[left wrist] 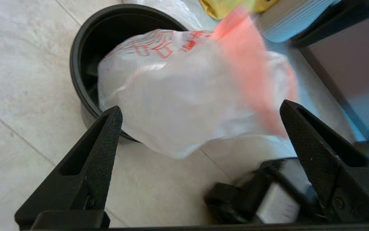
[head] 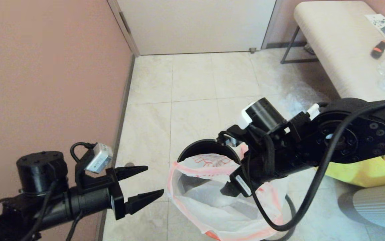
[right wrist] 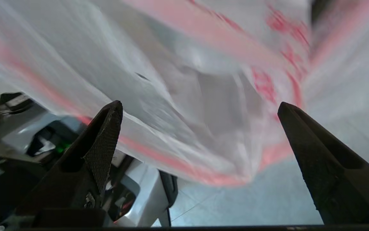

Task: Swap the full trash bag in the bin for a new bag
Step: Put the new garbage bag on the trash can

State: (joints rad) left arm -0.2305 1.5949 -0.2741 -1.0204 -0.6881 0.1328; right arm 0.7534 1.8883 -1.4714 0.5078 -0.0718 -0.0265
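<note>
One bin [head: 192, 149], one white bag [head: 205, 197]; both grippers, left [head: 142, 185] and right [right wrist: 200, 134], spread, apparently gripping nothing.

The head camera looks steeply down on the tiled floor [head: 192, 87], while both wrist cameras peer closely between their jaws at the shared translucent white red-printed plastic bag [head: 212, 201].

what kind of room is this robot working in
Probably a home or hotel-style room, near an entry: tiled floor, a pale door, a cushioned bench, and a small black bin with a plastic bag.
</note>
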